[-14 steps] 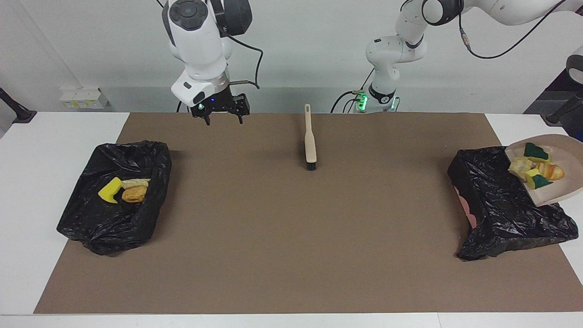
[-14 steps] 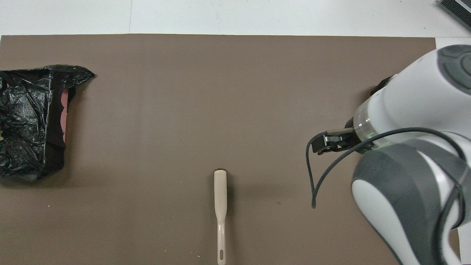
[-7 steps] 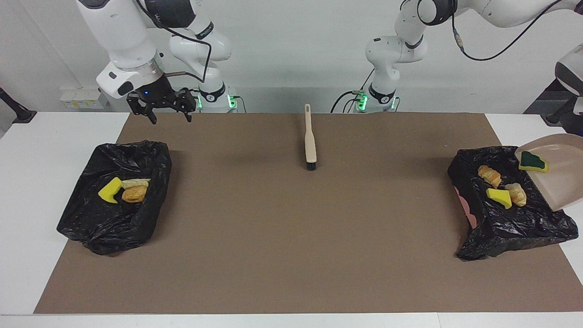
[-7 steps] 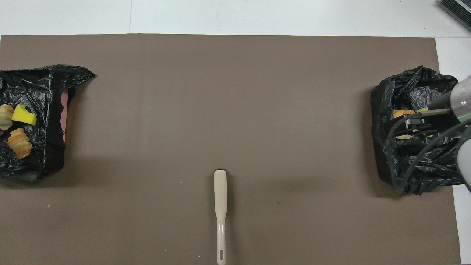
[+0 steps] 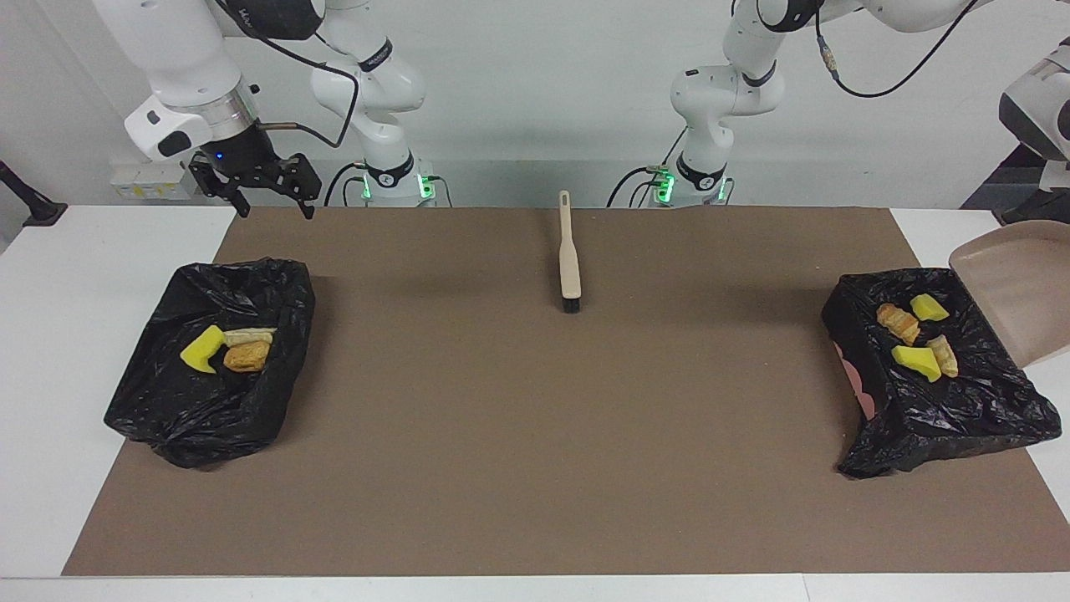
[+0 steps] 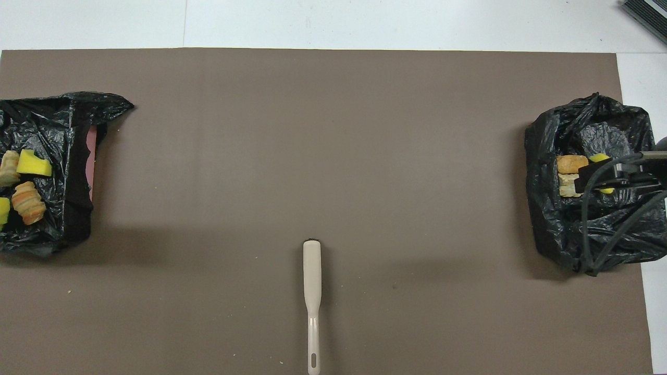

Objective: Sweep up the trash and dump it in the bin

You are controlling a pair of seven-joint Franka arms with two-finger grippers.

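**Dustpan emptied into the bin**

The last green-and-yellow scrap has slid off the tilted dustpan (image 5: pixel 1024 301) since the earlier frame, and the right hand (image 5: pixel 266 194) has swung outward. Now four pieces of trash (image 5: pixel 915 336) lie in the black-lined bin (image 5: pixel 961 410) at the left arm's end of the desk (image 5: pixel 50 351); three more (image 5: pixel 227 347) sit in the other bin (image 5: pixel 192 418). The right hand hangs released high above the other bin's end of the desk. The left hand, out of view, is clenched. The brush (image 5: pixel 569 259) lies mid-mat.

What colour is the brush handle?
The brush handle is beige, with black bristles at its end; the facing view shows it best.
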